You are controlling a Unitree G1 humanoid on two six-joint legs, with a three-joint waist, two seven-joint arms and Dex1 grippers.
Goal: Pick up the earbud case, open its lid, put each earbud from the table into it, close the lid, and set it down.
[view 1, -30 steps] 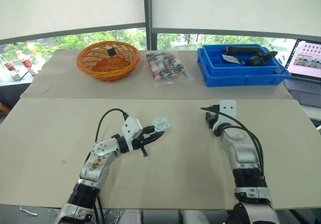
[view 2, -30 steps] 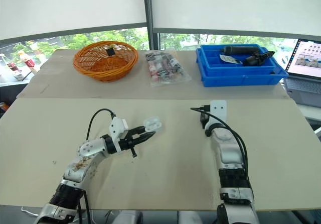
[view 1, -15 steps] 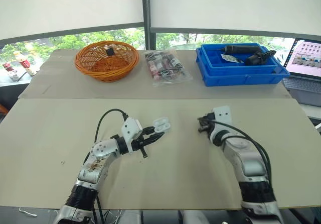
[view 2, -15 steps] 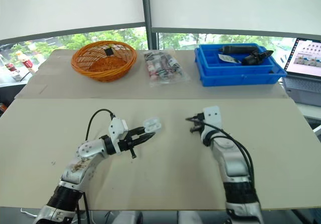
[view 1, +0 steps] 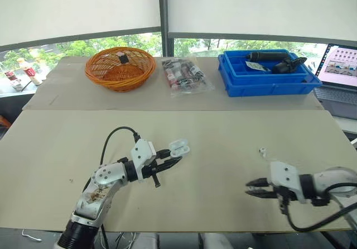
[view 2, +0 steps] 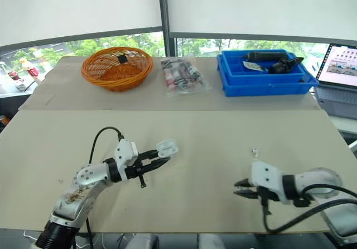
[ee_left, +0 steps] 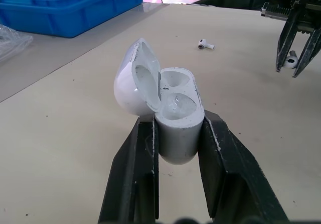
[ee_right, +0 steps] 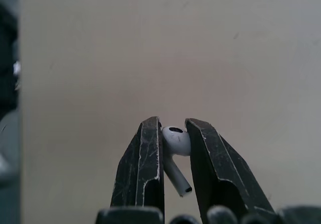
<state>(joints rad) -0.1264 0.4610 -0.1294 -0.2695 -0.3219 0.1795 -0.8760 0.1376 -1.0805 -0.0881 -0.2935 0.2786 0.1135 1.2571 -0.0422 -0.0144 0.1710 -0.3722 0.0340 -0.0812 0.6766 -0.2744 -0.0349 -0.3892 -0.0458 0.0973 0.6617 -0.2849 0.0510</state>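
1. The left gripper [view 1: 173,156] clamps its two fingers on the base of the earbud case [view 1: 179,147], held above the near beige table [view 1: 223,132] with its lid swung open and both wells empty.
2. The right gripper [view 1: 249,189] pinches one earbud [ee_right: 176,140] between its fingers, low over the table's right front.
3. The other earbud [view 1: 261,151] lies on the table, near the right gripper.
4. On the far board stand an orange basket [view 1: 120,67], a clear bag [view 1: 186,76] and a blue tray [view 1: 268,75].
5. A laptop [view 1: 337,65] sits at the right.
6. White blinds [view 1: 251,6] cover most of the windows, with trees [view 1: 83,47] below them.
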